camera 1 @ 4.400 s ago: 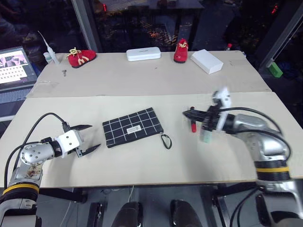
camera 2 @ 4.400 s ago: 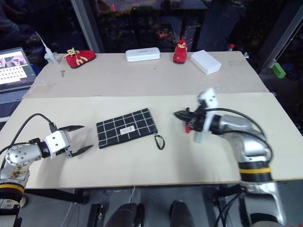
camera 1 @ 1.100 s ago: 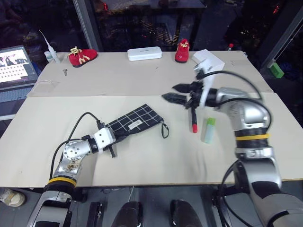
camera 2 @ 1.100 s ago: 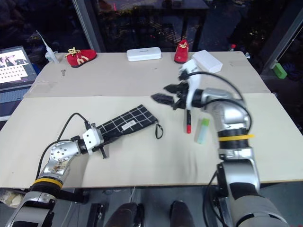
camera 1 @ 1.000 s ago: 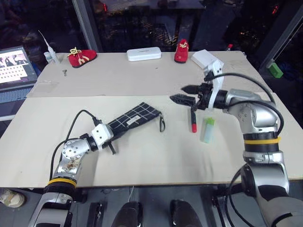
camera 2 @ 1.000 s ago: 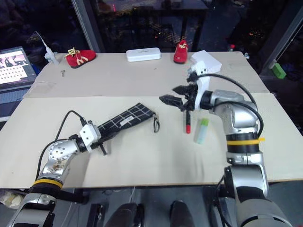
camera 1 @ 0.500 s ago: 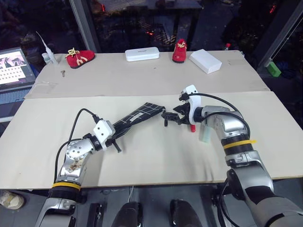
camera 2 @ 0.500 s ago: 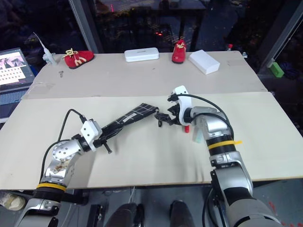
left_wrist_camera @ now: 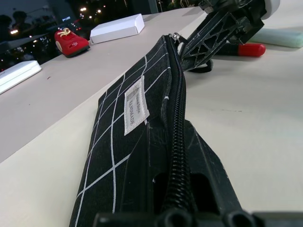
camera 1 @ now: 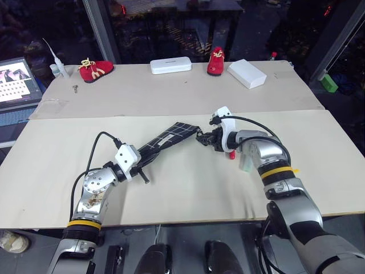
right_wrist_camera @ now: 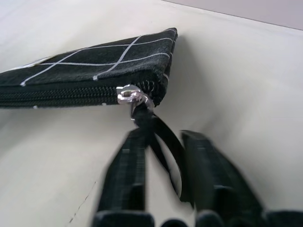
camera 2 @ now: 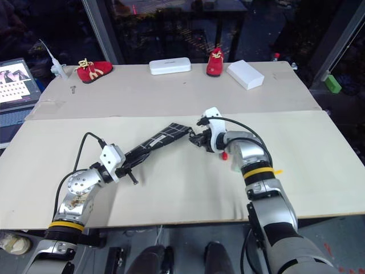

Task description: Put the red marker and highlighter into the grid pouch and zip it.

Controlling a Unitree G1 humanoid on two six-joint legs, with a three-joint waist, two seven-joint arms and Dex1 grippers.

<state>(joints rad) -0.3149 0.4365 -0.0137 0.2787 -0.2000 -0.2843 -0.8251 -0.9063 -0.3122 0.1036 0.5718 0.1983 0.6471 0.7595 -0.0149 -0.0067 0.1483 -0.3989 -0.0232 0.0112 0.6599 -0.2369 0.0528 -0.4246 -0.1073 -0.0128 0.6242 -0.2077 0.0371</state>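
The grid pouch (camera 1: 167,138) stands on its long edge with the zipper on top, and the zipper is closed along its length. My left gripper (camera 1: 136,164) is shut on the pouch's near end. At the far end, my right gripper (camera 1: 203,138) has its two fingers closing in around the black zipper-pull loop (right_wrist_camera: 163,142), just below the silver slider (right_wrist_camera: 130,94). The red marker (left_wrist_camera: 241,48) and the pale-green highlighter (camera 1: 248,162) lie on the table under the right wrist, outside the pouch.
Two red baby shoes (camera 1: 94,68) (camera 1: 216,61), a white case (camera 1: 170,65) and a white box (camera 1: 247,73) sit along the far side of the table. A laptop (camera 1: 14,83) is at the far left and a green block (camera 1: 329,83) at the far right.
My right gripper came down and left from above the marker to the pouch's pull end, and its partly open fingers are closing around the loop. The left gripper keeps holding the pouch, now tipped on edge.
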